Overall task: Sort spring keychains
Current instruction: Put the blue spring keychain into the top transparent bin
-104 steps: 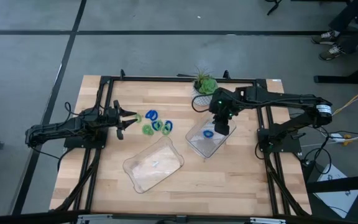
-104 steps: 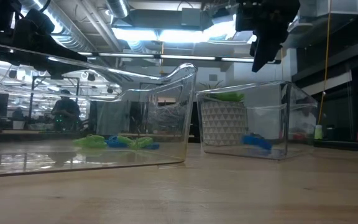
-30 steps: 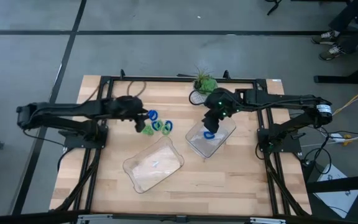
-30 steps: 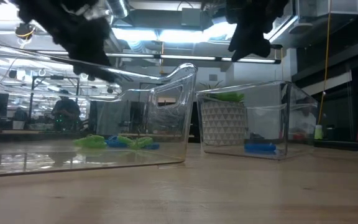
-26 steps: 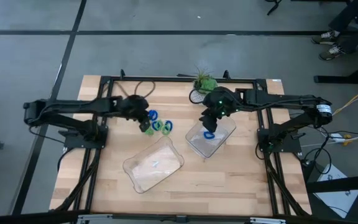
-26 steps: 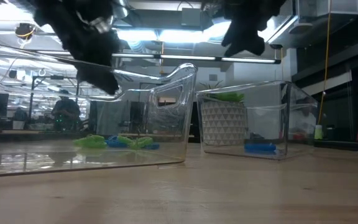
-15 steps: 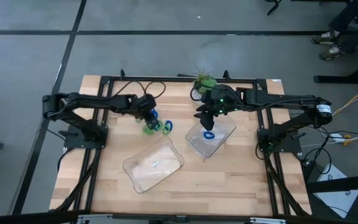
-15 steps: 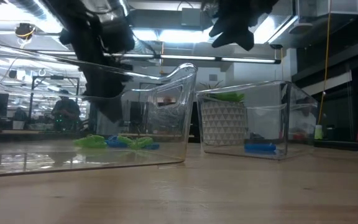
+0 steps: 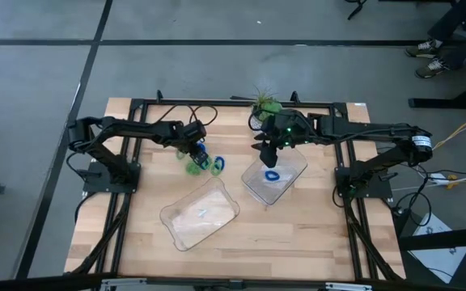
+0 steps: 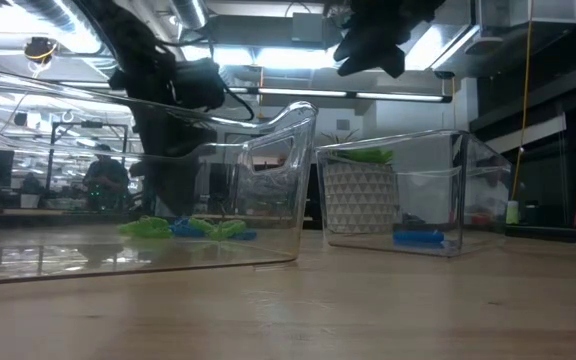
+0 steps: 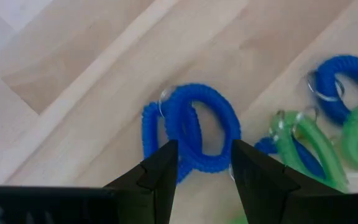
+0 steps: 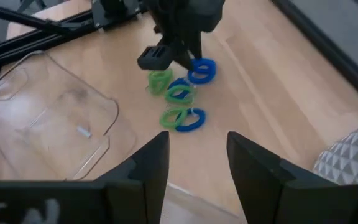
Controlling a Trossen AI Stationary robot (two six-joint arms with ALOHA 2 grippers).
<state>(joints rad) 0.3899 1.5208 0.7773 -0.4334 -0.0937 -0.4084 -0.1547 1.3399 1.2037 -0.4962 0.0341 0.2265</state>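
1. Left hand [image 9: 196,150] is seen low over the loose pile, its fingers parted and empty, straddling a blue keychain [image 11: 191,127] that lies flat on the table [image 9: 136,242]; right hand [image 9: 267,150] is held above the right tray's far edge, fingers partly open, nothing gripped.
2. Two clear trays are set on the table: the left tray [image 9: 201,214], in which no keychain can be made out, lies nearer the front, and the right tray [image 9: 288,170] already holds one blue keychain [image 9: 271,175].
3. The remaining spring keychains [image 9: 205,162], blue and green mixed, lie touching one another just beside the left hand, between the two arms.
4. The step in hand is judged to be a pick by the left arm. A short descent and a closing of the fingers on the blue coil are called for next, then a carry to a tray.
5. Open table is left around the pile on all sides; a green loop [image 11: 303,146] lies just beside the target and could be dragged along. The potted plant [image 9: 267,107] stands near the right hand at the far edge.
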